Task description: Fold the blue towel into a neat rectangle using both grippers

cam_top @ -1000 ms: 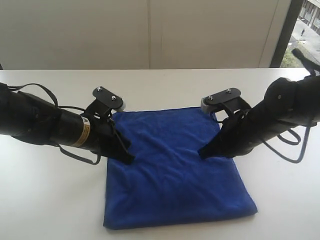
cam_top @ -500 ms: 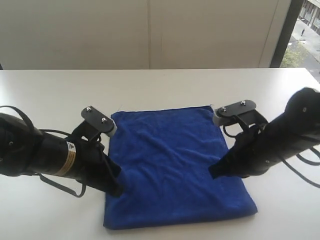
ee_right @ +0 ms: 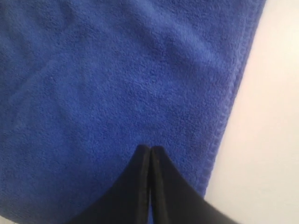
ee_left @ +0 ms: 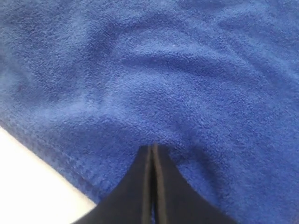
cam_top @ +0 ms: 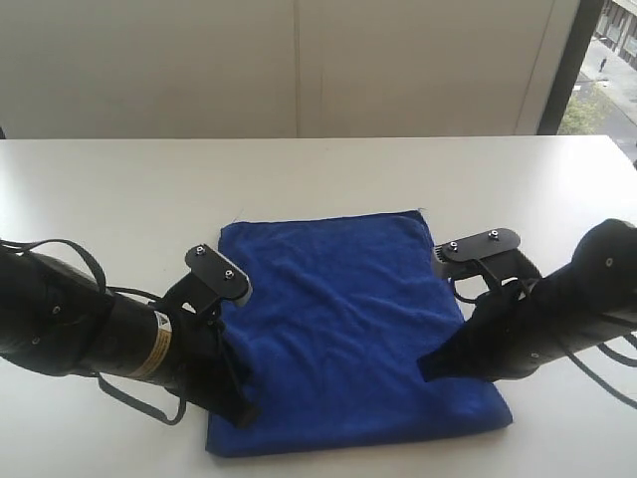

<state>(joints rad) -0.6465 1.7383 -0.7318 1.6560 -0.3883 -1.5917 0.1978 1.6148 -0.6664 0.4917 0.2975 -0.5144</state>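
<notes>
Blue towel [cam_top: 338, 329] lies flat, left claw [ee_left: 152, 148] and right claw [ee_right: 150, 149] both closed, tips apparently touching it.

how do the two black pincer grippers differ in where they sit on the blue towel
1. The left black pincer gripper meets the royal-blue microfibre towel close to its near left corner. The right black pincer gripper sits on the right side, farther from the near edge.
2. In the wrist views the cloth puckers around the left gripper but lies flatter at the right gripper.
Shared: both have their jaws closed and their tips down on the cloth.
</notes>
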